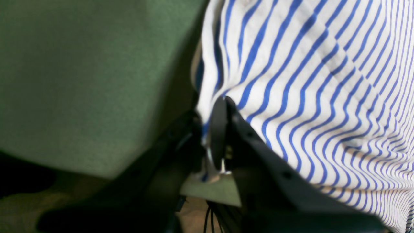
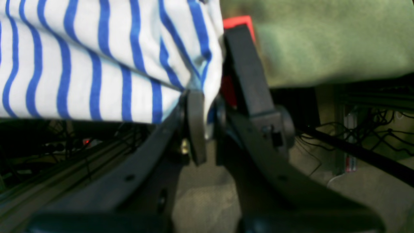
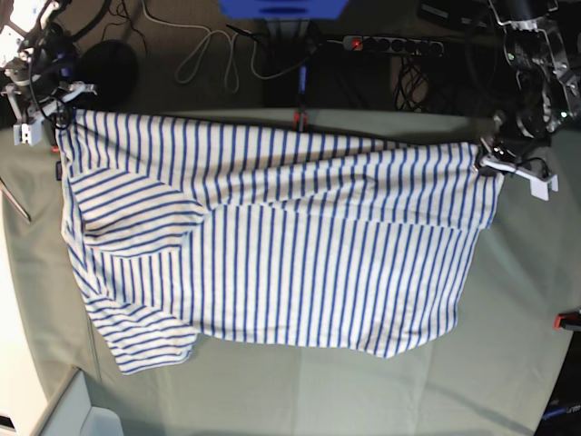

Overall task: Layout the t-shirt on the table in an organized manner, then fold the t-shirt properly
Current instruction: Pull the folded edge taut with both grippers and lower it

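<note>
A power strip (red switch lit) and white cable lie on the floor.

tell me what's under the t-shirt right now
The table, its pale green cloth showing around the t-shirt. The shirt's far edge is lifted, pinched by the left tool and right tool. Whatever lies beneath the spread fabric is covered.

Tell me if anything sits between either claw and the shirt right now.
No. Both claws are already shut on the t-shirt: the left claw and the right claw each pinch a cloth edge, with nothing visible in between.
</note>
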`<state>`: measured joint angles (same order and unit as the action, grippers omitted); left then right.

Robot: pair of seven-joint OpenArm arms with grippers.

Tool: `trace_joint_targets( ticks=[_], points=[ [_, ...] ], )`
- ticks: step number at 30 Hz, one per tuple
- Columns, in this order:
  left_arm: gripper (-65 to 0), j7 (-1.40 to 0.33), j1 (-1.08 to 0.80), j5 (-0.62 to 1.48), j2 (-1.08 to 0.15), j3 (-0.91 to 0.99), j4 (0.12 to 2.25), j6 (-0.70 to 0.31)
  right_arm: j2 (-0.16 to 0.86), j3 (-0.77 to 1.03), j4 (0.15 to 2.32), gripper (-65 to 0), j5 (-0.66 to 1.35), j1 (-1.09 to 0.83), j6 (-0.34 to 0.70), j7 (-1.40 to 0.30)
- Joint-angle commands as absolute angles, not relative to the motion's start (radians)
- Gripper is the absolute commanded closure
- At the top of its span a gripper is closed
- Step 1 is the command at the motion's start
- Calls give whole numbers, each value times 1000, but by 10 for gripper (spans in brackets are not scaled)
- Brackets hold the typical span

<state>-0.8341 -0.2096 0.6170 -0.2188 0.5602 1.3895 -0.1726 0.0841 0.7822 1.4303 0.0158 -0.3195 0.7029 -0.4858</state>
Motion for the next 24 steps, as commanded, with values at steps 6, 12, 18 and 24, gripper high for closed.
trace_joint_targets(
  ticks=[6,12,18,24],
  points=[
    [-6,-819,-214,625,-237,567,1412,-170,113,797,1448,-186,16,-320,698,-469],
    [-6,-819,-251,627,-237,567,1468,-170,107,866,1449,-305,21,-291,698,-469],
    [-140,-819,-271,627,-237,567,1503,-170,84,1033,1472,-314,21,-226,698,-470],
    [-368,-819,-268,627,-237,590,1503,-168,82,1038,1543,-314,21,-222,698,-470]
  ],
)
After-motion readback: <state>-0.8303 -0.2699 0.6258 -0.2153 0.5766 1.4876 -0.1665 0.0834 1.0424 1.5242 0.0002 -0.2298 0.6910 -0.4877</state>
